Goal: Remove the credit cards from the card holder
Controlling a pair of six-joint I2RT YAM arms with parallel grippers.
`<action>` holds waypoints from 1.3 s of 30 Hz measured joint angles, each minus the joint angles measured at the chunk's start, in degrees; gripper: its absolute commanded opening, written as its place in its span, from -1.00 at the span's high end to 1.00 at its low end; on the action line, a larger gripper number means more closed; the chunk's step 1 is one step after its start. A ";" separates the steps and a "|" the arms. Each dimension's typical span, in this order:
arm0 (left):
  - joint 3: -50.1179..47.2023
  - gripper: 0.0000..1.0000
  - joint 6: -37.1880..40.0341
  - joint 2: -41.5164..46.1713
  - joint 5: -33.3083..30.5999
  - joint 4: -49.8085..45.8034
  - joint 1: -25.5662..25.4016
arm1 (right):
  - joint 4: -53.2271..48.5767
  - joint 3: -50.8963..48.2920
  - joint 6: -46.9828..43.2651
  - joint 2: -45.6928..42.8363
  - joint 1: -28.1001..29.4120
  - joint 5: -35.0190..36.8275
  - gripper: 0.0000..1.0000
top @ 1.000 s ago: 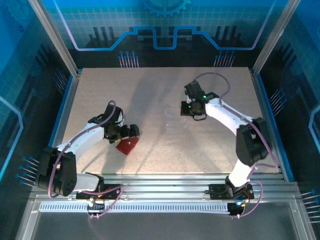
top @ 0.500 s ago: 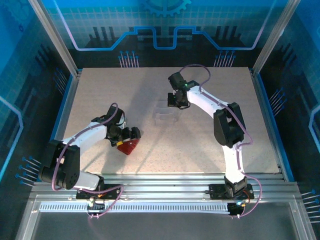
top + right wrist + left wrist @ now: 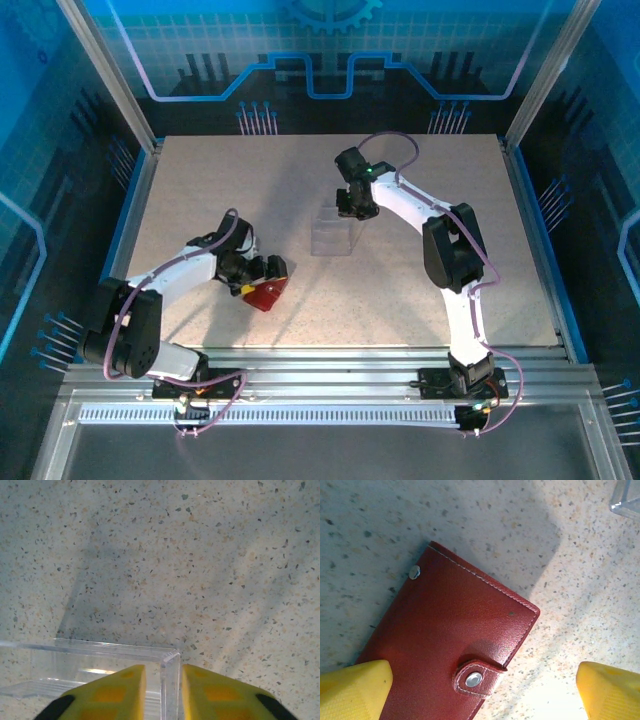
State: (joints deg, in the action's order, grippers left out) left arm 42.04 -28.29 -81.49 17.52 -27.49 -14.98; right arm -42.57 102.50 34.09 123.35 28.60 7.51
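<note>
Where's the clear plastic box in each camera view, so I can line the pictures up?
Top external: the clear plastic box sits mid-table, at the tip of the right gripper.
Left wrist: one corner of it, at the top right edge.
Right wrist: along the bottom, its wall between the yellow jaws.
Shared landmark: the speckled table.

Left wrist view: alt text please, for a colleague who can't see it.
A closed red card holder, its tab snapped shut, lies on the speckled table under the open left gripper, one yellow finger overlapping its lower-left corner. A clear box corner shows top right.
</note>
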 measured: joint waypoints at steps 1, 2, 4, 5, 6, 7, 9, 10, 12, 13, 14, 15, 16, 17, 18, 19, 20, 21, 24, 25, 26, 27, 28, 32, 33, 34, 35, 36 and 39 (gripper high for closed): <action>-0.11 -0.92 -0.33 0.00 0.22 0.26 -0.37 | -0.02 -0.02 -0.07 -0.11 0.00 0.00 0.38; -0.22 -0.92 -0.59 0.00 0.37 0.44 -0.70 | -0.02 -0.13 -0.02 -0.39 0.00 0.00 0.36; -0.55 -0.92 -1.79 0.09 0.63 1.09 -1.33 | 0.07 -1.31 0.00 -2.03 0.00 -0.07 0.33; -0.76 -0.92 -2.29 0.24 0.79 1.42 -1.57 | 0.09 -2.10 0.02 -3.23 0.00 -0.11 0.32; -0.96 -0.92 -2.82 0.42 0.96 1.75 -1.75 | 0.09 -2.93 0.02 -4.61 0.00 -0.22 0.32; -1.25 -0.92 -3.50 0.66 1.25 2.21 -2.03 | 0.17 -4.09 0.02 -6.51 0.04 -0.39 0.32; -1.92 -0.92 -5.07 1.25 1.84 3.13 -2.73 | 0.61 -6.49 0.02 -10.21 0.28 -0.57 0.31; -2.32 -0.92 -6.03 1.60 1.99 3.65 -3.26 | 1.03 -7.87 0.02 -12.07 0.48 -0.81 0.31; -3.08 -0.92 -7.87 2.32 2.45 4.48 -4.50 | 1.84 -10.95 0.09 -15.80 1.09 -1.55 0.31; -3.48 -0.92 -8.85 2.64 2.71 4.98 -5.16 | 2.51 -13.03 0.26 -17.90 1.49 -2.12 0.31; -3.85 -0.92 -9.57 2.91 2.93 5.42 -5.66 | 2.91 -14.49 0.39 -19.26 1.81 -2.60 0.31; -4.37 -0.92 -10.84 3.28 3.10 6.16 -6.34 | 4.07 -16.79 0.63 -21.00 2.16 -3.50 0.31; -4.83 -0.92 -11.96 3.58 3.28 6.86 -6.86 | 4.68 -19.02 0.92 -22.53 2.43 -4.17 0.31; -5.16 -0.92 -12.81 3.80 3.41 7.45 -7.34 | 5.31 -20.87 1.11 -23.61 2.54 -4.87 0.31; -5.53 -0.92 -13.97 3.98 3.45 8.26 -7.98 | 5.77 -23.08 1.40 -24.72 2.67 -5.55 0.31; -5.90 -0.92 -15.32 4.09 3.63 9.20 -8.74 | 6.29 -25.00 1.68 -25.64 2.80 -6.29 0.31; -6.16 -0.92 -16.33 4.11 3.85 10.03 -9.40 | 6.62 -26.45 1.88 -26.25 2.89 -6.73 0.31; -6.45 -0.92 -17.53 4.11 4.15 11.02 -10.10 | 6.97 -28.00 2.05 -26.86 3.04 -7.39 0.31; -7.02 -0.92 -21.42 4.17 4.66 13.86 -12.55 | 8.07 -31.74 2.45 -28.35 3.98 -9.25 0.31; -7.02 -0.92 -22.60 4.20 4.68 14.51 -13.75 | 8.39 -32.74 2.56 -28.79 4.37 -9.79 0.31; -7.02 -0.92 -23.43 4.20 4.68 15.02 -14.82 | 8.79 -33.70 2.62 -29.18 4.85 -10.38 0.31; -7.02 -0.92 -24.41 4.20 4.70 15.45 -15.98 | 9.16 -34.49 2.84 -29.44 5.29 -11.02 0.32; -6.95 -0.92 -25.38 4.20 4.76 15.74 -17.05 | 9.73 -35.41 3.04 -29.64 5.86 -11.50 0.33; -5.77 -0.91 -26.99 3.65 4.85 15.76 -18.95 | 11.58 -38.53 4.09 -29.92 7.63 -13.03 0.34; -5.07 -0.91 -27.02 3.63 4.59 15.21 -18.95 | 12.04 -39.34 4.52 -29.92 8.04 -13.40 0.35; -4.11 -0.90 -26.77 3.63 4.13 14.08 -18.95 | 12.61 -40.13 4.92 -30.01 8.39 -13.77 0.36; -3.06 -0.88 -26.12 3.63 3.45 12.83 -18.95 | 13.11 -40.79 5.20 -30.10 8.68 -14.01 0.36; -1.62 -0.85 -25.16 3.63 2.67 11.30 -18.88 | 13.62 -41.59 5.64 -30.21 9.11 -14.27 0.36; 1.60 -0.68 -21.94 3.63 1.36 7.82 -18.10 | 15.15 -43.76 6.93 -30.29 10.75 -15.87 0.31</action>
State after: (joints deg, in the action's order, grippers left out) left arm 43.64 -50.24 -77.87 18.87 -19.66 -33.08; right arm -27.42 58.74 41.01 93.06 39.35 -8.36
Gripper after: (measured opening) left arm 0.888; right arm 0.318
